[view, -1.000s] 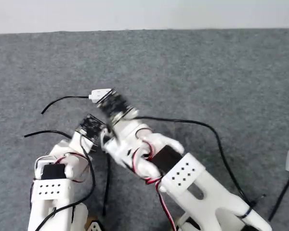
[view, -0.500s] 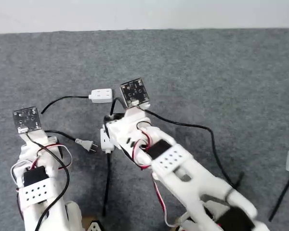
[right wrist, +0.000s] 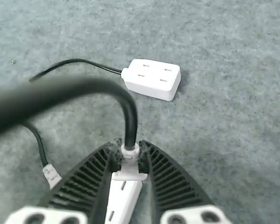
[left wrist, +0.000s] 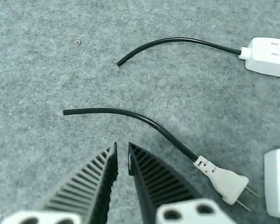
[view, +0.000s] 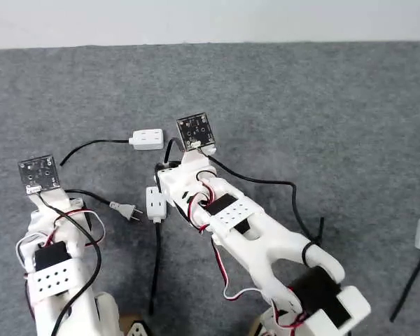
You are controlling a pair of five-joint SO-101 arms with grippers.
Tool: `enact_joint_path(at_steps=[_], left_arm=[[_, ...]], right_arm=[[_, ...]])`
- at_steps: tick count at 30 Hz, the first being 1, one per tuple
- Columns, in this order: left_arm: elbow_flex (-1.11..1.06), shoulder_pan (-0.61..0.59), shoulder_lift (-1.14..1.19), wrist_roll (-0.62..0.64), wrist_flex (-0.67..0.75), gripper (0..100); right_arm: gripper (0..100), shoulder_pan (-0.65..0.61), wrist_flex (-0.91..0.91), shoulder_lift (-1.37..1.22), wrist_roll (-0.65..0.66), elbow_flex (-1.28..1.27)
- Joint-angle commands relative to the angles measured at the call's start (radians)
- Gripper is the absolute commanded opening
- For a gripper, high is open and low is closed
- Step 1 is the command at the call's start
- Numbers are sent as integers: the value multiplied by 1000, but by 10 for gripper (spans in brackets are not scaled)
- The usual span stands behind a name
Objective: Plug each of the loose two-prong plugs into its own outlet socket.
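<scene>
No plug is seated yet, I judge: the black-corded white two-prong plug lies loose on the grey felt bench toward its near edge, just beside the white socket block, and the right tool holds another plug. The left tool hangs nearby, closed on nothing.

Your surface is mottled grey. The two-prong plug is white, with silvery prongs and a black cord. The nearer outlet socket beside its prongs and the farther outlet socket are white and black-corded too. Both pairs of jaws are black and ribbed; the arms are white, wired red, black and white.
</scene>
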State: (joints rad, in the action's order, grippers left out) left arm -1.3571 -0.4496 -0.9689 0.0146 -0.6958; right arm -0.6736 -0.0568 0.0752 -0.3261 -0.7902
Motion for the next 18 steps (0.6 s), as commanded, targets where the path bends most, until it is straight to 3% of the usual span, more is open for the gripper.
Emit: enact_joint_path(at_steps=[1, 18], left_arm=[[58, -9, -15, 6, 28, 37], [56, -9, -14, 5, 28, 37]], right_arm=[[8, -13, 4, 4, -35, 69], [8, -35, -61, -10, -110, 81]])
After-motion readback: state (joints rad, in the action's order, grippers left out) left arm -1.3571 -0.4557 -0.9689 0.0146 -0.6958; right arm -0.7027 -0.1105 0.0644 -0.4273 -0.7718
